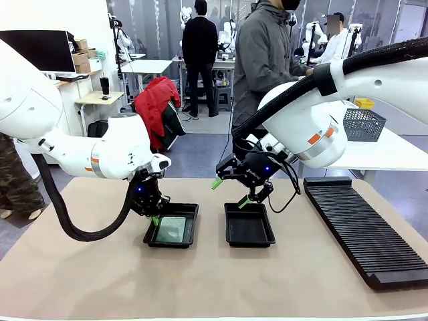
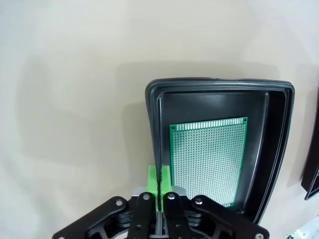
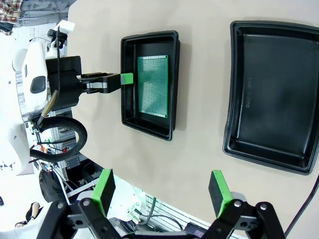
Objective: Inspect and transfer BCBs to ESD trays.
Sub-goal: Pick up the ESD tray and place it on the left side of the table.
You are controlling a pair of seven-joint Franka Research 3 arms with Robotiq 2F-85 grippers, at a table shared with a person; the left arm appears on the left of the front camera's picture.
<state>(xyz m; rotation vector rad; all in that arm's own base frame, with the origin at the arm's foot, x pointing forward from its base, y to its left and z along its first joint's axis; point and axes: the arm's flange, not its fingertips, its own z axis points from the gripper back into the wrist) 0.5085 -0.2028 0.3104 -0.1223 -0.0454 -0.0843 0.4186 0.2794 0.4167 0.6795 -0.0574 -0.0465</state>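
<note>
One BCB [image 2: 207, 159] lies flat on the floor of the left ESD tray [image 2: 219, 84], so this board seems to be placed. The left pincer [image 2: 159, 180] is pressed together on the tray's near rim, which is between its pads. The right pincer [image 3: 162, 188] stands wide above the surface [image 3: 199, 99], near the second ESD tray [image 3: 274, 89], which is bare. Next, I judge, the left arm must lift the left tray with the board in it.

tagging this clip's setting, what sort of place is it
Probably an electronics or robotics lab: a circuit board lies in a black tray, a slotted rack sits beside, and workbenches stand behind.
</note>
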